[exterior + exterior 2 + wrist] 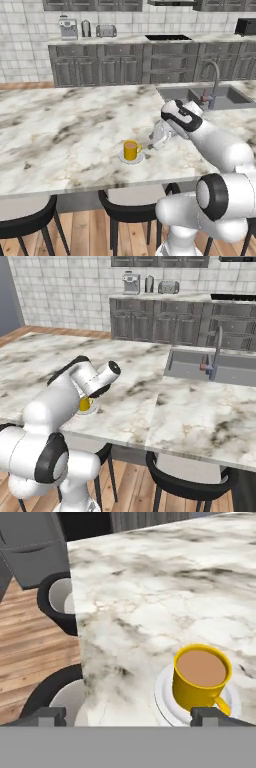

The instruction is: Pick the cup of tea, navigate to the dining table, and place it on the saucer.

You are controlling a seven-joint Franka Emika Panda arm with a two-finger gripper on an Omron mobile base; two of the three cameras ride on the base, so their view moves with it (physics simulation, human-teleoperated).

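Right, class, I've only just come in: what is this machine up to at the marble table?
A white robot arm is at the dining table, where the cup of tea stands upright on the saucer, near the edge with the stools. The end effector is open and holds nothing; it sits just beside the cup, handle side. By the look of it, the cup is already placed.

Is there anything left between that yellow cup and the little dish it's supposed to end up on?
No, nothing visible stands between them. The cup of tea already sits upright on the saucer on the dining table, and the open gripper is beside it, not holding it.
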